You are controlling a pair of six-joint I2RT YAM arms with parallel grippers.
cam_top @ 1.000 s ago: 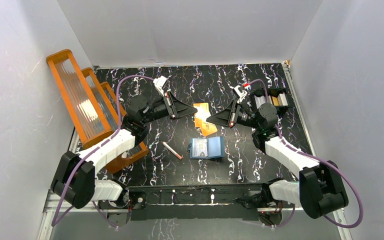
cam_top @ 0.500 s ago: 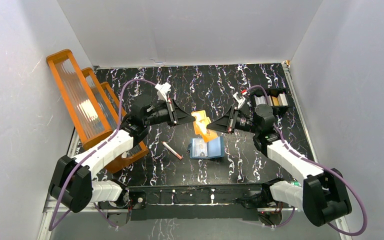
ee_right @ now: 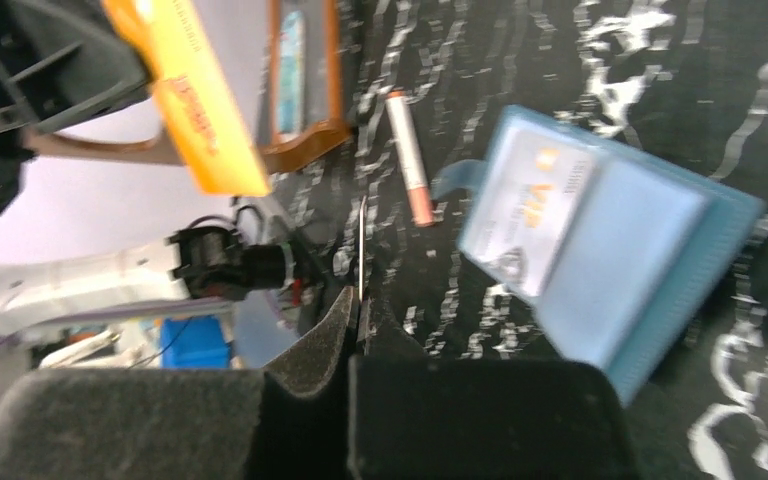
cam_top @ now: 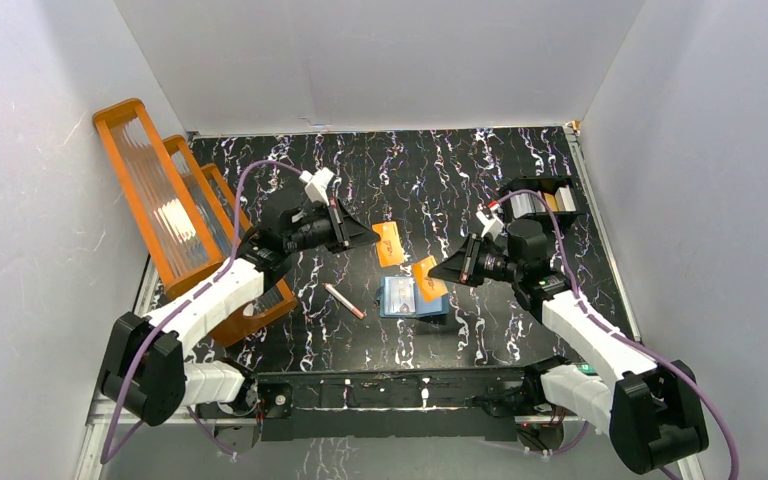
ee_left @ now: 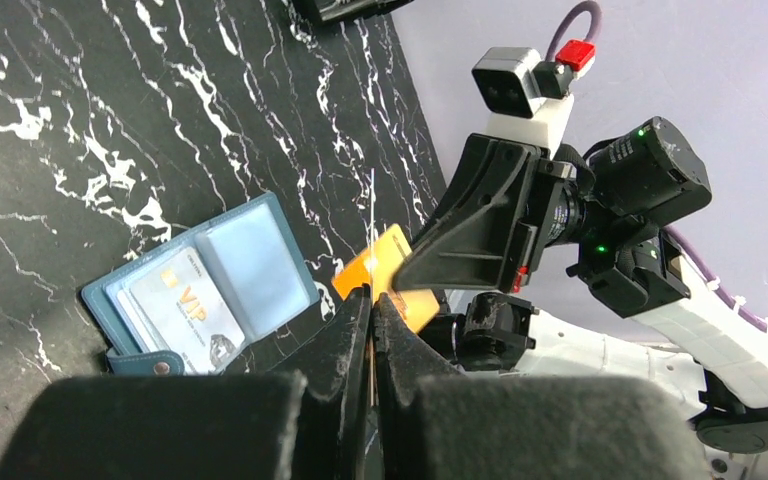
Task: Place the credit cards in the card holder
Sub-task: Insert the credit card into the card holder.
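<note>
We find the left hand point(cam_top: 371, 238) clenched on one orange-gold plastic credit card point(cam_top: 390, 243), held off the black marbled bench point(cam_top: 500, 180), its long axis roughly near-to-far. The teal-blue book-style card holder point(cam_top: 398, 297) lies open, pockets up, long axis left-to-right, near mid-bench. The right hand point(cam_top: 439, 275) pinches a second orange-gold card point(cam_top: 427, 279), tilted, over its right page. Risk, in our judgement: thin edge grips slip, or a skewed card shoves the unrestrained holder.
</note>
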